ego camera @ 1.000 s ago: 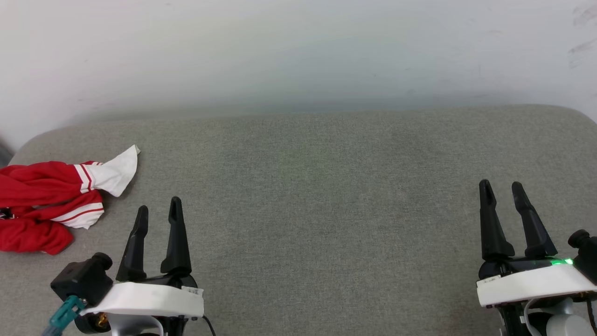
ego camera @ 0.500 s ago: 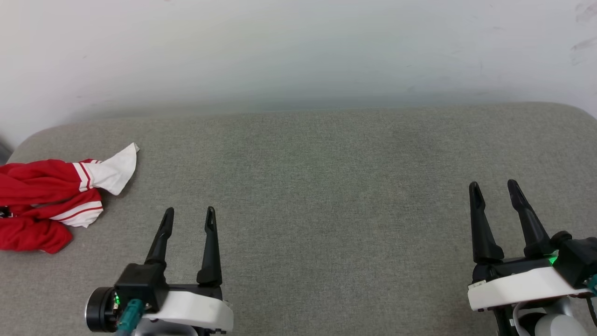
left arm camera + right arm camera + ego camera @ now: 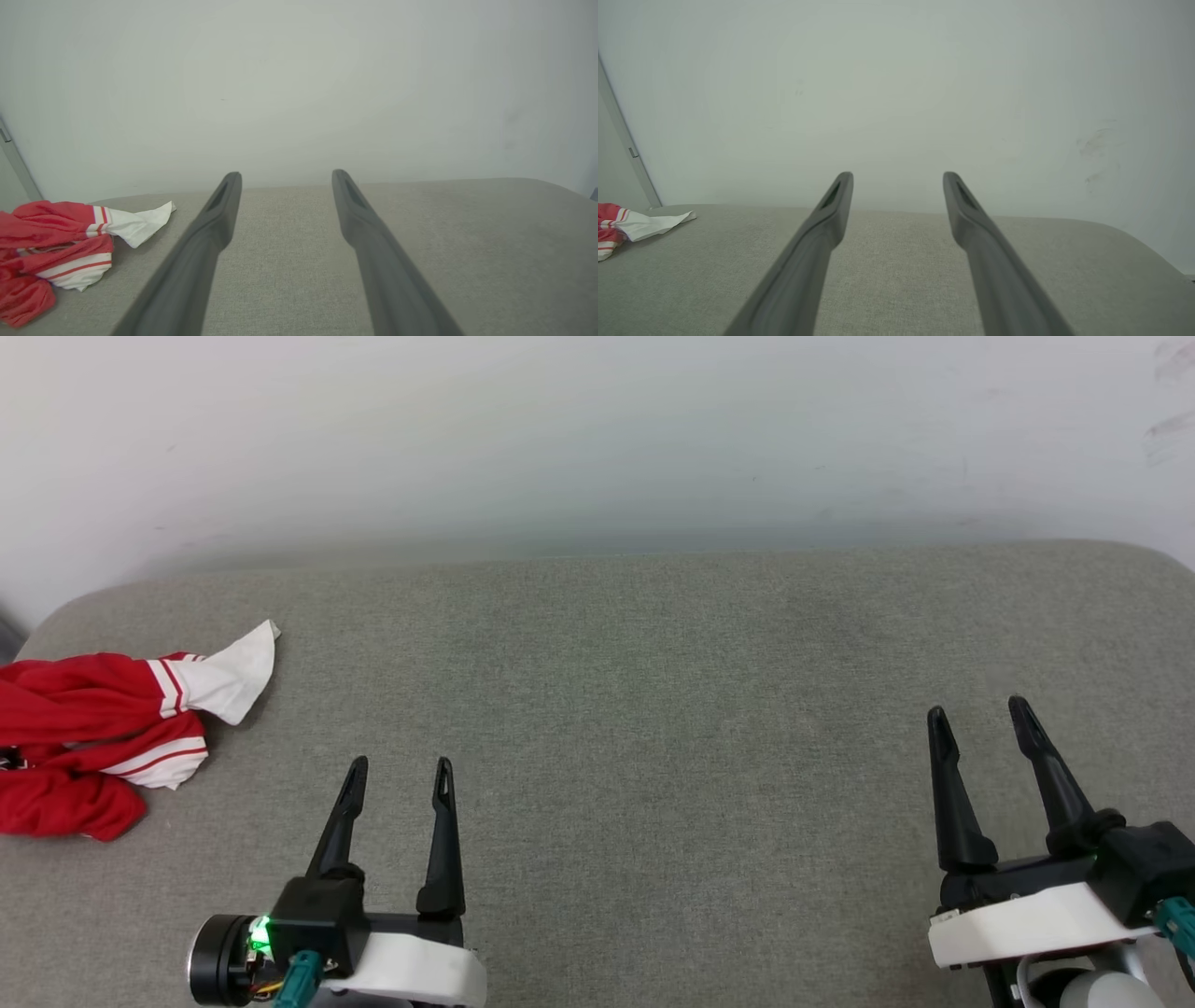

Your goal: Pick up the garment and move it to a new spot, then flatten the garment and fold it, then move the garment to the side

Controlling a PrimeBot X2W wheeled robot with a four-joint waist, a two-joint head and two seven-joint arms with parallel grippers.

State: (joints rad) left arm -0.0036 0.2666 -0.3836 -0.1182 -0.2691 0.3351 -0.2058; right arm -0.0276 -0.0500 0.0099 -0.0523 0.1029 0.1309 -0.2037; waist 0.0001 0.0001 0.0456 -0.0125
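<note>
Bunching in soft folds, the red-and-white garment (image 3: 93,737) is lying at the left edge of the woven grey cushion (image 3: 653,709); left gripper (image 3: 401,763) and right gripper (image 3: 977,707) are hovering, tapered fingers spread, empty.

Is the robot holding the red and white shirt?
No, the crumpled red-and-white jersey shirt lies alone on the grey cushion.

Left gripper (image 3: 401,763), right gripper (image 3: 976,707): jaws apart
</note>
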